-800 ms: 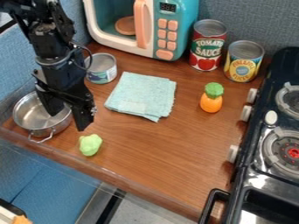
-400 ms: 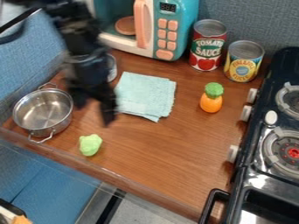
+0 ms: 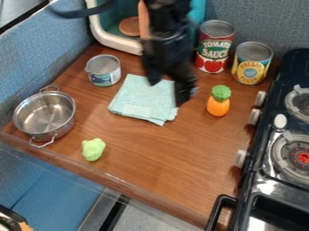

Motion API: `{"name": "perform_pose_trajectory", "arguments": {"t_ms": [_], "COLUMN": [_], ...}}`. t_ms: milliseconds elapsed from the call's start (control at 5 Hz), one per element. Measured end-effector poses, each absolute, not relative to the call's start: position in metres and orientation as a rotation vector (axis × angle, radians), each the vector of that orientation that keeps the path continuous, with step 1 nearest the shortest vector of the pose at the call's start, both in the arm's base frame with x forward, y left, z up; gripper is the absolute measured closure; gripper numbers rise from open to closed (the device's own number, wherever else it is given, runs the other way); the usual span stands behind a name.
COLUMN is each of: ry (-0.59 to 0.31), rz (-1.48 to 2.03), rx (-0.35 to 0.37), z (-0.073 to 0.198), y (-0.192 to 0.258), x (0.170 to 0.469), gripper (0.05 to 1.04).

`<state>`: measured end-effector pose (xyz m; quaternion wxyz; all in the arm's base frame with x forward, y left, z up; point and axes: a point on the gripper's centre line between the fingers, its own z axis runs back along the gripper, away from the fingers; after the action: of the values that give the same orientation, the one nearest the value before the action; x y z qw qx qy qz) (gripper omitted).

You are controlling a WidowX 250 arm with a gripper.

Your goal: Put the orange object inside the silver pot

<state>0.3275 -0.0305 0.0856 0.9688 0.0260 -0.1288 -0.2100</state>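
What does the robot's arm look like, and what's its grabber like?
The arm is black and chunky. Its gripper is black too, with two fingers that narrow toward their ends. A dark, curved strip at the upper left could be a cable.

Play kitchen: toy stove [image 3: 292, 187], right; teal-and-white toy microwave [image 3: 114, 44], far side; silver pot [image 3: 45, 115], left; two food cans [image 3: 212, 48], far right; wooden counter [image 3: 163, 158].

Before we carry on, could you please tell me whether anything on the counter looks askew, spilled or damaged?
Nothing looks spilled or damaged. The one slightly untidy thing is the light teal cloth, folded unevenly, with a lower corner poking out at its near edge. The silver pot stands upright.
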Motion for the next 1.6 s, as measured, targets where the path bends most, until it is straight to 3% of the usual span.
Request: {"name": "perform_pose_trajectory", "arguments": {"t_ms": [400,1000,1200,1400,1600], "ry": [-0.323,-0.257,-0.252,-0.253,-0.245], "rz": [-0.455,-0.432,-0.459,-0.469,-0.474], "rx": [-0.005,-0.026,-0.032,-0.012,0.002], "z": [0.079,0.027,0.019,0.019,0.019], "y": [-0.065,-0.081,-0.093,-0.094,-0.092], "x": [0.385,0.42,0.425,0.425,0.424], "gripper": [0.083,0.083,0.159,0.446,0.517]}}
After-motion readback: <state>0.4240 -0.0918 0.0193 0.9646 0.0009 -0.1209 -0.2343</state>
